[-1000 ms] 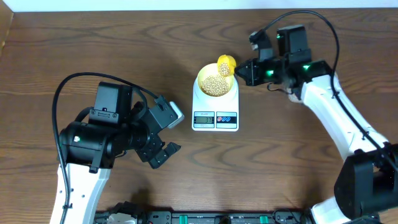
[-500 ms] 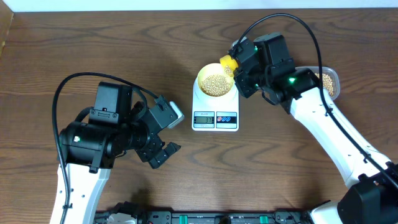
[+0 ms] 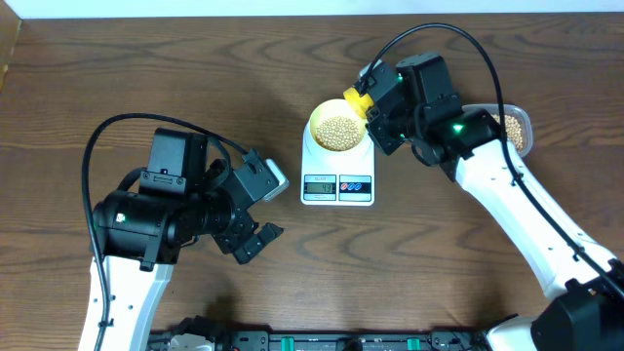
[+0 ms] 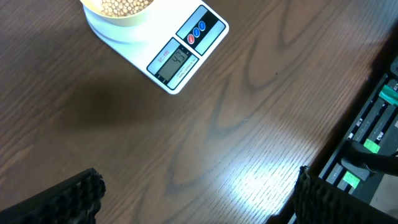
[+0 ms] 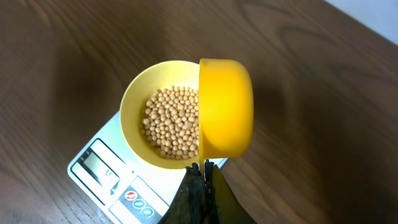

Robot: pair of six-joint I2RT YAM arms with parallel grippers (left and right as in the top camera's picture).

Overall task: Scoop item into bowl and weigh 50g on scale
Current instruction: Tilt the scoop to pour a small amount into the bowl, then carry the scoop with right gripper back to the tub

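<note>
The pale-yellow bowl (image 3: pixel 336 126) sits on the white scale (image 3: pixel 337 172) and holds many beige beans (image 5: pixel 171 121). My right gripper (image 5: pixel 203 169) is shut on the handle of a bright-yellow scoop (image 5: pixel 226 107), tipped on its side at the bowl's right rim (image 5: pixel 130 99). In the overhead view the scoop (image 3: pixel 356 98) is at the bowl's upper right, by the right gripper (image 3: pixel 375 109). The scale (image 4: pixel 174 53) also shows in the left wrist view, its display lit. My left gripper (image 3: pixel 255 239) is open and empty, left of and below the scale.
A clear plastic tub with beans (image 3: pixel 514 129) sits at the right, partly hidden by the right arm. A rack of equipment (image 3: pixel 322 341) runs along the table's front edge.
The right arm turned its gripper almost in place beside the bowl, uncovering the tub; the scoop went from upright with beans to tipped at the rim. The left arm has not moved.
</note>
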